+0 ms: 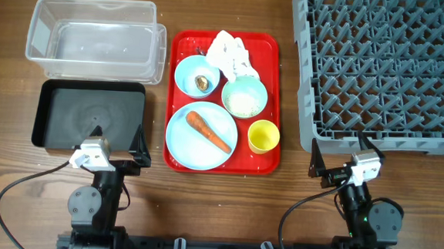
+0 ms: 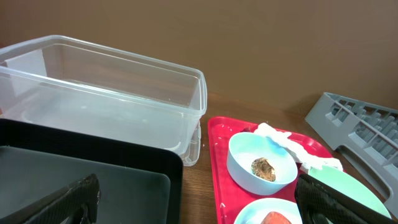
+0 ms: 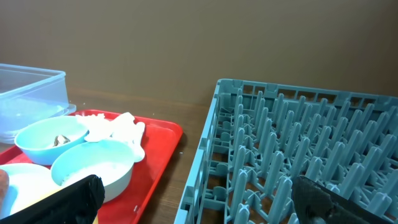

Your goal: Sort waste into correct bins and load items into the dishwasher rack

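Both left fingers (image 1: 139, 143) & right fingers (image 1: 315, 159) spread wide, bare wood (image 1: 291, 158) btwn red tray (image 1: 270, 62) & rack (image 1: 380, 65).

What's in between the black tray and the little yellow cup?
In the overhead view, the big pale blue plate with the orange carrot on it lies between the black tray and the yellow cup, on the red tray.

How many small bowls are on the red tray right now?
2. On the red tray, the bowl with the brown lump sits left, behind the plate; the bowl with rice sits just right of it, behind the yellow cup. No third seems hidden.
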You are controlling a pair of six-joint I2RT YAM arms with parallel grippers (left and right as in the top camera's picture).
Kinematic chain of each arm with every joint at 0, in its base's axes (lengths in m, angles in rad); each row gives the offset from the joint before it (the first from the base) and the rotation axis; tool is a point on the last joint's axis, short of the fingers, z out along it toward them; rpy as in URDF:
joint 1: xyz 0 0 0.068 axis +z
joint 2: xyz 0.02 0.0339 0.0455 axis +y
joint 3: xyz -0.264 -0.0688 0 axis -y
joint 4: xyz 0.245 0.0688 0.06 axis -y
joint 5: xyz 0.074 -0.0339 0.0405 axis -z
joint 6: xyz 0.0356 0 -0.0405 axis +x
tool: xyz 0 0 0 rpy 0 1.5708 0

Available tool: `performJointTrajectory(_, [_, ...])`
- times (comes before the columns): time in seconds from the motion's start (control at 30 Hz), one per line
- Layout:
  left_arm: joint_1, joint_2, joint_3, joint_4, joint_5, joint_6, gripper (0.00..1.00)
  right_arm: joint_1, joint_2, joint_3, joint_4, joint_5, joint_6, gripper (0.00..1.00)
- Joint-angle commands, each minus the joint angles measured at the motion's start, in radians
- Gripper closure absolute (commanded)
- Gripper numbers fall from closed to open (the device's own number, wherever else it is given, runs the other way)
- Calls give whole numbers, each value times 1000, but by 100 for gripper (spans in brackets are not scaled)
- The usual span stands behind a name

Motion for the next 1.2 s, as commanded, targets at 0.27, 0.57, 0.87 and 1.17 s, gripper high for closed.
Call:
performJointTrajectory(0.27, [-5,-11,-6,-5,-13,16,0,-3,-7,-5,15,3,11,0])
performJointTrajectory(0.57, [-5,-11,-6,-4,-6,15,0,-3,-7,-5,39,2,12,0])
performJointTrajectory(0.87, [-5,-11,-5,8,50,12,0,-3,-7,-4,107,1,15,0])
performJointTrajectory(1.17, [-5,-7,85,6,35,16,0,-3,-7,48,129,-17,15,0])
